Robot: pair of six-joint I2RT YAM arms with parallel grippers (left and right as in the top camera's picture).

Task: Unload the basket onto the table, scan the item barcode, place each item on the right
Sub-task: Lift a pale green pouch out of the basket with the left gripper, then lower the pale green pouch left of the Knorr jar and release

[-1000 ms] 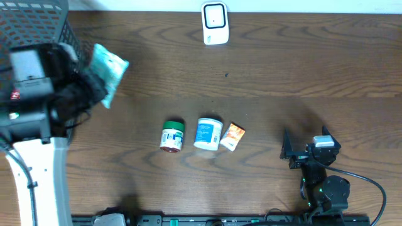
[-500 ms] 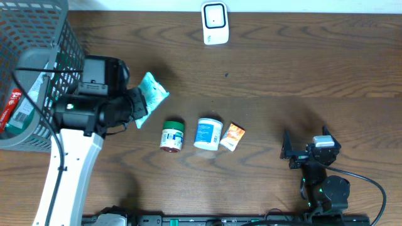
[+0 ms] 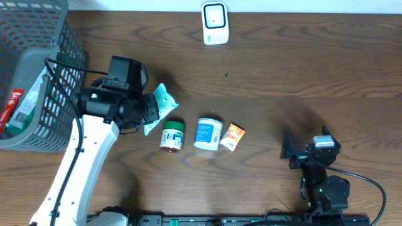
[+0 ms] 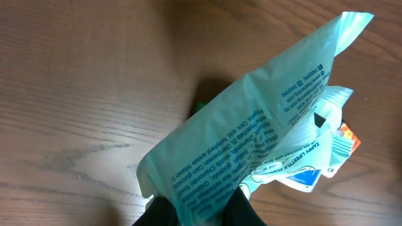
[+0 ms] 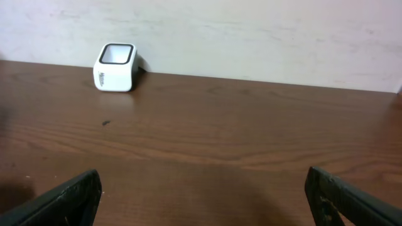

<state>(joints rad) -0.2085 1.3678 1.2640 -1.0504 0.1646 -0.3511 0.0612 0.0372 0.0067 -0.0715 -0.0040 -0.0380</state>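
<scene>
My left gripper [image 3: 151,110] is shut on a teal wipes packet [image 3: 162,102], held just left of and above a green-lidded jar [image 3: 171,136]. In the left wrist view the packet [image 4: 251,144] crosses the middle of the frame, its printed back facing the camera, pinched at its lower end between my dark fingers [image 4: 162,215]. The white barcode scanner [image 3: 215,24] stands at the table's far edge and also shows in the right wrist view [image 5: 115,67]. My right gripper [image 3: 306,149] rests open at the near right, nothing between its fingers [image 5: 75,196].
A grey wire basket [image 3: 58,50] with packaged goods stands at the far left. Next to the jar lie a white-and-blue tub [image 3: 208,133] and a small orange packet [image 3: 233,136]. A black rail runs along the front edge.
My left arm has swung right from the basket, carrying the teal packet out over the table to a spot beside the jar. The right arm has not moved.
</scene>
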